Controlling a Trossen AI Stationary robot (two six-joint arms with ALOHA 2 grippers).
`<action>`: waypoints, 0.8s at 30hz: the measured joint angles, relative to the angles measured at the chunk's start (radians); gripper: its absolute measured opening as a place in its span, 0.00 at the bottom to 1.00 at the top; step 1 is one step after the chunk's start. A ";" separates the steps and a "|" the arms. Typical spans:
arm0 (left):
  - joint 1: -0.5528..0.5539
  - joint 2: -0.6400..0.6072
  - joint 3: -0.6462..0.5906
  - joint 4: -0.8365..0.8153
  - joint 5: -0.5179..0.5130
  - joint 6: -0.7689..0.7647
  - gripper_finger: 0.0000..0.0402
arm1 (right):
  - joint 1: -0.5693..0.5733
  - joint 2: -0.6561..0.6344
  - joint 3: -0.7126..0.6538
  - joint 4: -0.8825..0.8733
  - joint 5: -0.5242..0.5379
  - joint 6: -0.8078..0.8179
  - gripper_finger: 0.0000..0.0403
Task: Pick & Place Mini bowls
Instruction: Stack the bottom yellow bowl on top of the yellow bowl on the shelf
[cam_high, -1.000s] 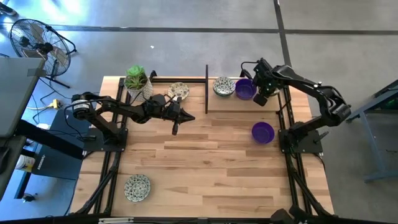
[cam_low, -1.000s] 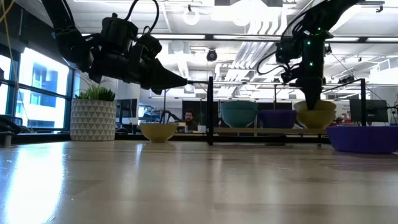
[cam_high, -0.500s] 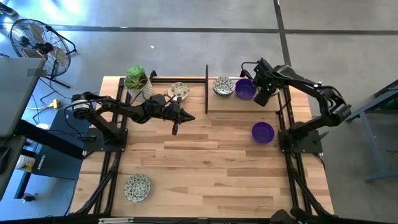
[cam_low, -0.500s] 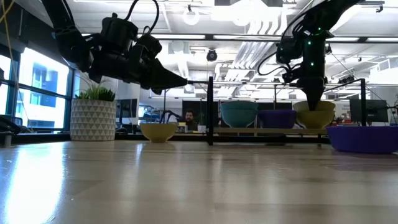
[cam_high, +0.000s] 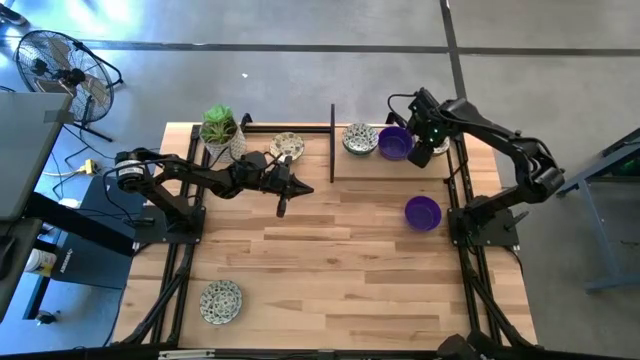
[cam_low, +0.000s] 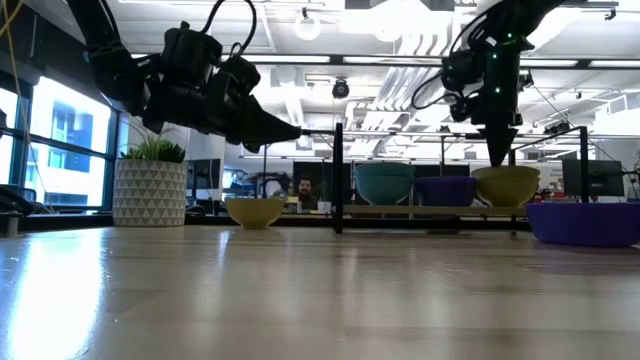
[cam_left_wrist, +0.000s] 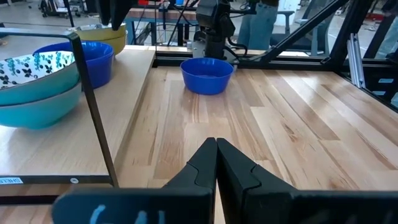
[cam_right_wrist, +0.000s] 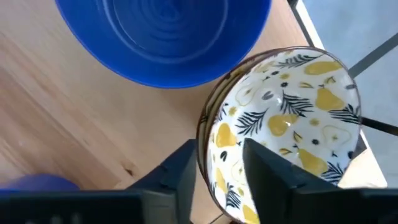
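Right gripper (cam_right_wrist: 214, 165) hung over the far right corner of the bench (cam_high: 330, 270), fingers parted and straddling the rim of a patterned mini bowl (cam_right_wrist: 286, 130), not clamped on it. Purple bowl (cam_high: 394, 143) sat just beside that one, another patterned one (cam_high: 358, 138) next along the far edge. Loose purple bowl (cam_high: 423, 212) near the right edge, patterned bowl (cam_high: 221, 300) near the front left corner, one more (cam_high: 286, 146) by the plant pot (cam_high: 219, 128). Left gripper (cam_left_wrist: 216, 163) hovered mid-bench, fingers pressed together, empty.

Probably light, rigid, glossy and slippery, likely chippable. Best grabbed by pinching the rim wall.
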 joint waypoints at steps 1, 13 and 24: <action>0.000 0.000 0.000 0.001 0.000 0.000 0.00 | 0.000 0.000 -0.004 0.005 -0.001 0.000 0.26; 0.000 0.000 0.000 0.000 0.001 0.000 0.00 | -0.003 0.000 -0.017 0.021 0.005 -0.010 0.04; 0.000 0.000 0.000 0.000 0.007 -0.001 0.00 | -0.003 0.000 -0.017 0.025 -0.019 -0.010 0.03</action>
